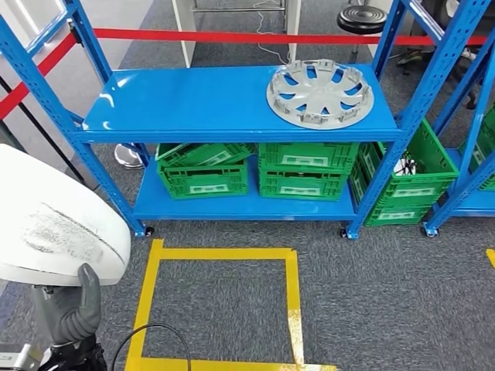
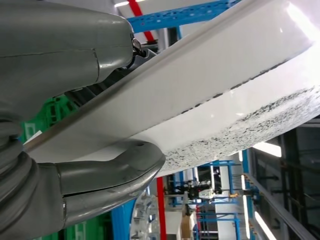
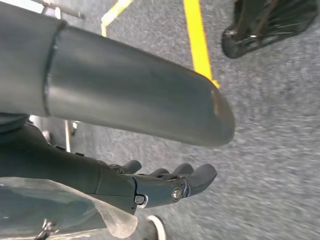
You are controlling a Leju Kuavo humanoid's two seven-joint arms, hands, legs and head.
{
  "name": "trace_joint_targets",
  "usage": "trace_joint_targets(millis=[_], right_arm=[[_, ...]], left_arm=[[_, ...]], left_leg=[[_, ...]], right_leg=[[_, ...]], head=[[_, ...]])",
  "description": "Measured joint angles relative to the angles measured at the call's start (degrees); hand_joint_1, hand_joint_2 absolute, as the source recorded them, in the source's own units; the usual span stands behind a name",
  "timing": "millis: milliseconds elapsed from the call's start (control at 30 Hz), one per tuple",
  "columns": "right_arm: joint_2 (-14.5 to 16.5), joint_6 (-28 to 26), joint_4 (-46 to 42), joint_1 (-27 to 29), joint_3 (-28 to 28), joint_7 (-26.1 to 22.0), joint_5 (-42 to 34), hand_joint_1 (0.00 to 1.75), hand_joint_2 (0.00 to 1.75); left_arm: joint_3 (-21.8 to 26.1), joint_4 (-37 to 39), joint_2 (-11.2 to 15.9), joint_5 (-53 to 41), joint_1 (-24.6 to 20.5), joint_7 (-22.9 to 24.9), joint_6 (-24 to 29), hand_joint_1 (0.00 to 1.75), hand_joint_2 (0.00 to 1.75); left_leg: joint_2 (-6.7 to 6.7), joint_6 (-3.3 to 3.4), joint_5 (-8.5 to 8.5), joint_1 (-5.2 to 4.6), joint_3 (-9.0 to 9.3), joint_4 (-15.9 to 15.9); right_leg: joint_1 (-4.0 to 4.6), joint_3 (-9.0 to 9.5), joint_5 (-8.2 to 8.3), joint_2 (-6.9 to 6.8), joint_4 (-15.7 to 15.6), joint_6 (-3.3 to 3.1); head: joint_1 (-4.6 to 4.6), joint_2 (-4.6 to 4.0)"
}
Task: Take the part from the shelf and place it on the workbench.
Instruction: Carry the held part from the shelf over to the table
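Observation:
A big white curved part (image 1: 52, 216) with a grey speckled patch sits at the lower left of the head view, in front of the blue shelf (image 1: 192, 100). My left hand (image 1: 76, 309) grips it from below. In the left wrist view, the thick grey thumb (image 2: 105, 175) and the fingers (image 2: 68, 45) clamp the white part (image 2: 226, 85) by its edge. My right hand (image 3: 56, 160) hangs over the grey carpet, its fingers (image 3: 170, 185) apart with nothing in them.
A grey hubcap (image 1: 319, 93) lies on the shelf's top board at the right. Green crates (image 1: 204, 174) (image 1: 306, 170) fill the bottom board; another crate (image 1: 408, 178) stands further right. Yellow tape (image 1: 291, 294) marks a square on the carpet. Red barrier tape (image 1: 233, 36) runs behind.

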Motion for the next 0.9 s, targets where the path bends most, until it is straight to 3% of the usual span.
trace_joint_targets(millis=[33,67,100,167,233,300,333,400,467,500,533,567,633,700,733,800,833,900], right_arm=[[0.0,0.1,0.0,0.0,-0.5,0.3,0.1,0.00,0.00],[0.0,0.2,0.0,0.0,-0.8,0.7,0.3,0.00,0.00],[0.1,0.4,0.0,0.0,-1.2,1.1,0.5,0.00,0.00],[0.4,0.8,-0.2,0.0,-1.9,1.4,0.7,0.00,0.00],[0.8,1.4,-0.4,0.0,-2.9,0.6,0.7,0.00,0.00],[1.1,2.0,-0.5,-0.1,-3.8,-1.3,0.7,0.00,0.00],[1.2,2.4,-0.6,-0.3,-4.2,-2.3,0.9,0.00,0.00],[1.4,3.1,-0.5,-0.7,-4.8,-4.0,1.3,0.00,0.00],[1.6,3.7,-0.4,-1.3,-5.1,-5.5,1.6,0.00,0.00],[1.7,3.9,-0.3,-1.6,-5.1,-6.6,1.6,0.00,0.00],[1.7,4.1,-0.3,-1.9,-5.2,-7.7,1.5,0.00,0.00],[1.7,4.3,-0.2,-2.1,-5.4,-8.9,1.4,0.00,0.00],[1.7,4.6,-0.2,-2.6,-5.7,-10.8,1.1,0.00,0.00],[1.7,4.8,-0.1,-3.2,-6.0,-12.0,1.0,0.00,0.00],[1.7,4.8,-0.1,-3.4,-6.1,-12.5,1.0,0.00,0.00],[1.8,4.9,0.1,-3.6,-6.4,-13.3,0.9,0.00,0.00],[1.8,4.9,0.2,-3.7,-6.5,-13.5,0.9,0.00,0.00],[1.9,4.8,0.4,-3.9,-6.6,-13.6,0.9,0.00,0.00]], left_arm=[[0.0,0.0,0.0,0.0,-0.3,-0.2,0.0,1.75,1.75],[0.0,0.1,0.0,0.0,-0.6,-0.2,-0.2,1.75,1.75],[0.0,0.1,0.0,0.1,-1.0,-0.3,-0.6,1.75,1.75],[0.0,0.4,0.0,0.2,-2.0,-0.3,-1.8,1.75,1.75],[0.0,1.0,0.0,0.2,-3.1,-0.6,-3.2,1.75,1.75],[0.1,1.8,-0.1,0.1,-3.9,-1.1,-3.9,1.75,1.75],[0.1,2.0,-0.1,-0.1,-4.2,-1.4,-3.9,1.75,1.75],[0.5,2.3,-0.3,-0.9,-4.6,-1.7,-3.3,1.75,1.75],[1.3,2.3,-0.4,-1.5,-4.4,-1.7,-2.5,1.75,1.75],[1.9,2.2,-0.4,-1.7,-4.3,-1.7,-2.1,1.75,1.75],[2.6,2.1,-0.5,-1.8,-4.1,-1.7,-1.8,1.75,1.75],[3.4,1.8,-0.6,-1.9,-3.8,-1.8,-1.7,1.75,1.75],[4.7,1.1,-0.7,-1.9,-3.4,-1.9,-1.6,1.75,1.75],[5.9,0.2,-0.8,-2.2,-3.1,-2.1,-1.6,1.75,1.75],[6.3,-0.3,-0.8,-2.5,-3.0,-2.2,-1.6,1.75,1.75],[7.1,-1.2,-0.8,-3.0,-2.7,-2.3,-1.7,1.75,1.75],[7.5,-1.5,-0.8,-3.1,-2.5,-2.3,-1.7,1.75,1.75],[8.2,-2.1,-0.8,-3.1,-2.3,-2.2,-1.7,1.75,1.75]], left_leg=[[0.00,0.08,0.72,0.01,0.85,0.8],[-0.01,0.32,2.24,-0.02,2.64,-0.6],[-0.05,0.74,3.80,-0.08,5.27,-4.0],[-0.16,1.76,4.41,-0.33,10.82,-12.9],[-0.24,2.34,3.75,-0.67,13.07,-17.6],[-0.10,2.73,4.67,-0.77,12.50,-18.4],[0.04,3.07,5.33,-0.69,12.03,-18.7],[0.34,3.70,6.68,-0.47,10.69,-18.9],[0.44,3.96,7.89,-0.57,8.87,-18.7],[0.47,3.93,8.47,-0.62,7.90,-18.4],[0.49,3.87,9.04,-0.64,6.89,-18.2],[0.49,3.76,9.55,-0.64,5.90,-17.8],[0.43,3.40,10.37,-0.64,4.23,-17.0],[0.41,2.91,11.22,-0.75,3.13,-16.2],[0.42,2.68,11.76,-0.78,2.74,-16.1],[0.37,2.14,12.64,-0.73,2.27,-16.2],[0.25,1.79,12.11,-0.70,1.97,-15.9],[0.02,1.08,7.91,-0.53,0.93,-12.5]], right_leg=[[0.07,-1.01,0.63,-0.03,0.3,0.04],[0.16,-2.03,1.22,-0.03,0.7,0.08],[0.25,-3.06,1.76,-0.02,1.1,0.13],[0.46,-4.60,2.76,0.00,1.5,0.44],[0.37,-5.47,3.92,-0.04,1.5,1.10],[0.15,-6.00,4.71,0.01,1.4,1.89],[0.11,-6.44,4.01,0.13,1.8,2.22],[0.04,-8.14,-0.51,0.44,5.9,2.69],[-0.10,-10.07,-5.69,0.57,13.3,3.08],[-0.17,-10.36,-6.55,0.57,16.3,3.23],[-0.22,-9.90,-6.02,0.56,17.8,3.35],[-0.26,-8.47,-4.42,0.56,17.2,3.39],[-0.29,-3.10,-1.63,0.58,10.6,3.24],[-0.21,2.16,-2.00,0.69,2.7,2.95],[-0.10,3.38,-2.62,0.75,0.6,2.83],[-0.10,3.24,-2.40,0.71,-0.4,2.38],[-0.19,2.75,-1.92,0.61,-0.5,1.95],[-0.46,1.61,-0.78,0.33,-0.6,0.92]], head=[[-0.02,0.00],[-0.04,0.00],[-0.05,0.00],[-0.01,0.00],[0.00,0.00],[-0.07,0.00],[-0.05,0.00],[0.16,0.00],[0.34,0.00],[0.33,0.00],[0.34,0.00],[0.34,0.00],[0.35,0.00],[0.31,0.00],[0.29,0.00],[0.34,0.00],[0.33,0.00],[0.11,0.00]])
